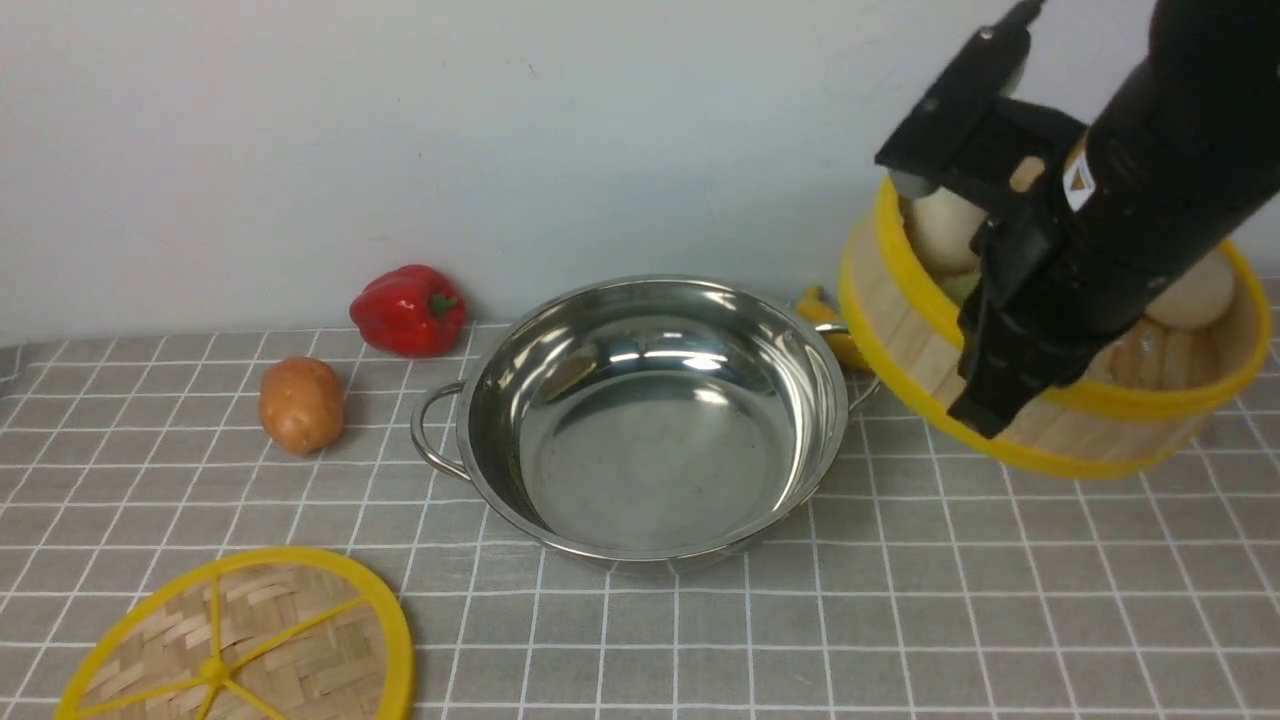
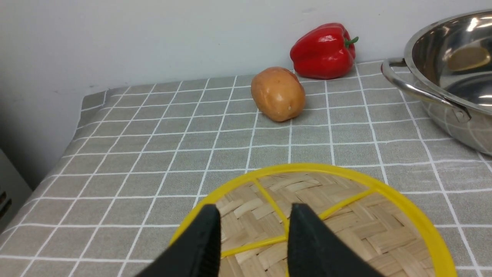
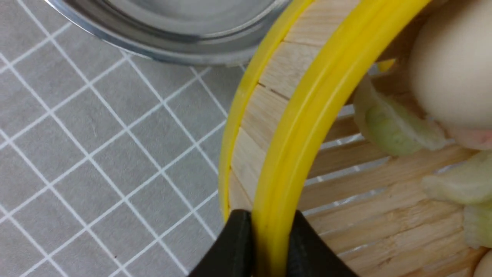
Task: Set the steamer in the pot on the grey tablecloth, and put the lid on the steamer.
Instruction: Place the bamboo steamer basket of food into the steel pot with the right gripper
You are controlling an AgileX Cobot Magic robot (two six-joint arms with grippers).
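R arm's fingers [image 3: 236,250] are pinching the wall of the round, pale-wood, yellow-rimmed bamboo steamer [image 1: 1080,430]. One finger is outside and one inside, pressed tight on the top rim w/ no gap showing. An edge grip makes sense: the basket looks too wide to span, and the inside is taken up by pale toy buns [image 1: 1195,295] and greenish dumplings [image 3: 392,127].

The steamer is just right of the wide, shallow, shiny stainless-steel pot [image 1: 650,470], close to its right loop handle and not in it yet. It looks tilted, w/ the pot-side edge higher, prob. because it's gripped at one spot only. Even the far edge is clear of the cloth. Risk: the contents could slide if it tips more.

The pot is empty, mouth up, on the grey, white-gridded tablecloth [image 1: 900,620] that covers the worktop. It looks only a bit wider than the steamer, so the drop prob. needs good centring.

L arm's fingers [image 2: 196,246] are spread w/ nothing between them, poised over the near edge of the flat, round, woven-bamboo lid [image 1: 290,640] w/ yellow rim and spokes. They don't touch it. The lid lies flat, front-left of the pot and well apart from it. The L arm looks staged for the lid step, which comes once the steamer is in.

A red bell pepper [image 1: 408,308] and a brown potato [image 1: 300,403] sit left of the pot, the pepper nearer the wall. Both are distractors, clear of the steamer-to-pot path.
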